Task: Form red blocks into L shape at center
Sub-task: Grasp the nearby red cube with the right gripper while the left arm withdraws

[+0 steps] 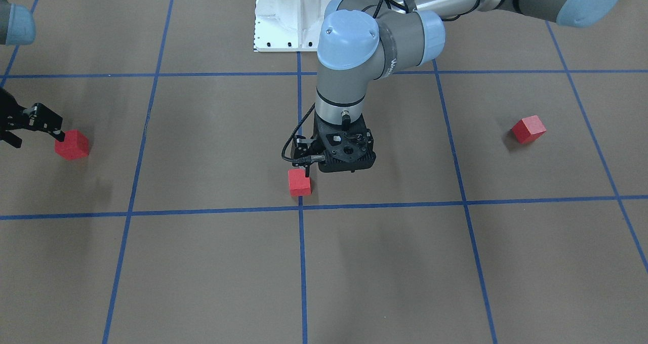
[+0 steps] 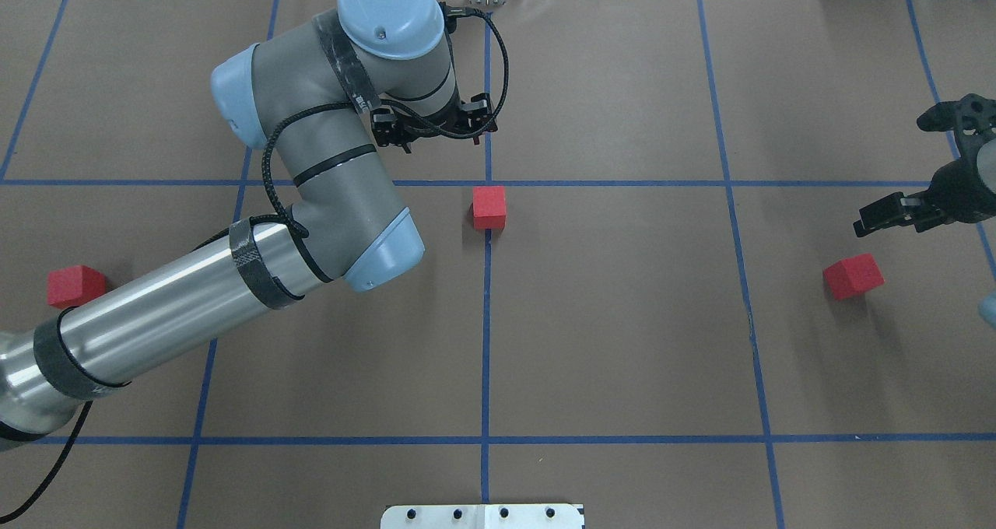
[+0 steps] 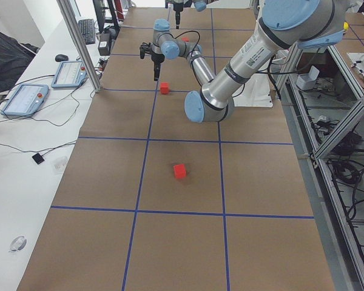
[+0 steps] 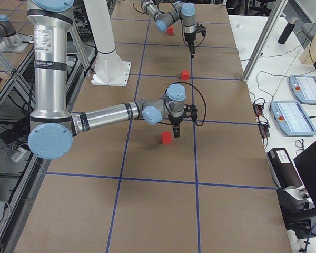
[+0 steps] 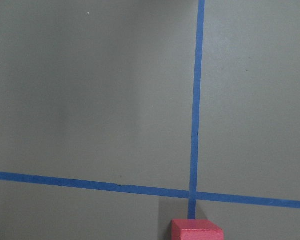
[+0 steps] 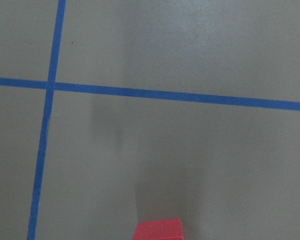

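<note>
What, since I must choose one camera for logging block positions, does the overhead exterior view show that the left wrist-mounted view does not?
Only the overhead exterior view shows the left red block, the right red block, the left arm and the right gripper. The left wrist-mounted view shows nothing of its own, just a closer look at the tape. Both show the middle red block sitting on a blue tape line, right beside the center crossing.

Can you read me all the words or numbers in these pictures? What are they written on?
"Wo": white letters on the left arm's wrist; the rest curves out of sight.
Black print on the right arm's upright tube: too small to read.
The red blocks: no writing on them.
</note>
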You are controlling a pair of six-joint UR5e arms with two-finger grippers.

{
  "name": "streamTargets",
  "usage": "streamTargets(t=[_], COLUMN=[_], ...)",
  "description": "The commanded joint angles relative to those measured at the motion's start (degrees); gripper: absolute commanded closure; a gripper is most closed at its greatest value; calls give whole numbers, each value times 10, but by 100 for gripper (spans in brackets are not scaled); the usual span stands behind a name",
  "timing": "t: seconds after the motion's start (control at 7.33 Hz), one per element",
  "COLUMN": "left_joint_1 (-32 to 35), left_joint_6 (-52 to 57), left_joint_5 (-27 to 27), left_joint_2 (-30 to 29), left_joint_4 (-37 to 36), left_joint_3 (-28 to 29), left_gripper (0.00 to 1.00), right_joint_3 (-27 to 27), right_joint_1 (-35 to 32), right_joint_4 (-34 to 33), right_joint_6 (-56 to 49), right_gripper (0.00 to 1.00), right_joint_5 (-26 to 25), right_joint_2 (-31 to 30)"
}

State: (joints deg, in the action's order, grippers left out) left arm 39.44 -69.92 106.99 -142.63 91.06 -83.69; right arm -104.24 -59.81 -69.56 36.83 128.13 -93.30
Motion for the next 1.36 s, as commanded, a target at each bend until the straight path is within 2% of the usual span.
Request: streamTargets(t=[0.0,0.41,1.23], left_joint_1=[0,-1,-4], left_joint_6=[0,0,-12], left_joint_5=[0,0,-1], left_joint_2=[3,3,2], left_joint_4=[0,0,1], left_joint_3=[-1,-1,-2], left_gripper=[0,0,0], right_joint_3=[1,15,41], right_joint_1=[28,73,80], right_joint_4=[-1,-1,-1], right_joint_6=[0,-6,-40], right_gripper=[0,0,1], right_joint_5=[-14,-49,-44], right_joint_2=[-11,-16,-7])
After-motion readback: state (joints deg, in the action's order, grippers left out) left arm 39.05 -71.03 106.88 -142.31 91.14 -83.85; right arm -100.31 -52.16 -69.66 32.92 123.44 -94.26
